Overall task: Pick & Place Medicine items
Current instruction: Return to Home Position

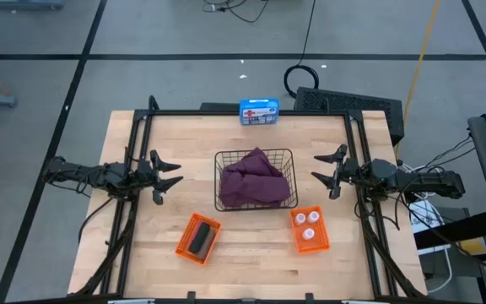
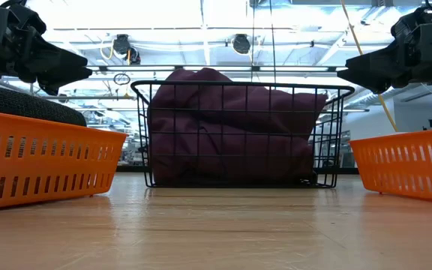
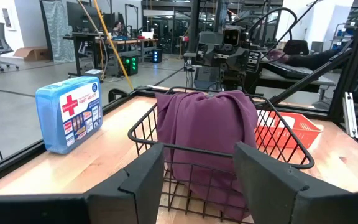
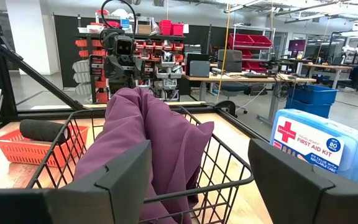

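Left pincer (image 1: 169,175) and right pincer (image 1: 326,170) are held open, empty. The maroon soft fabric pouch (image 1: 256,179) is placed in the black wire basket (image 1: 218,169), white round bottles (image 1: 309,225) in the right orange plastic basket (image 1: 314,247), the dark-grey oblong piece (image 1: 200,241) in the left orange basket (image 1: 183,239); placing seems done.

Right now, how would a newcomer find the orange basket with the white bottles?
Find the black wire basket of maroon fabric at the table's middle. Two orange baskets sit near it. Yours is on the right arm's side, holding three white bottles; the other holds a dark roll.
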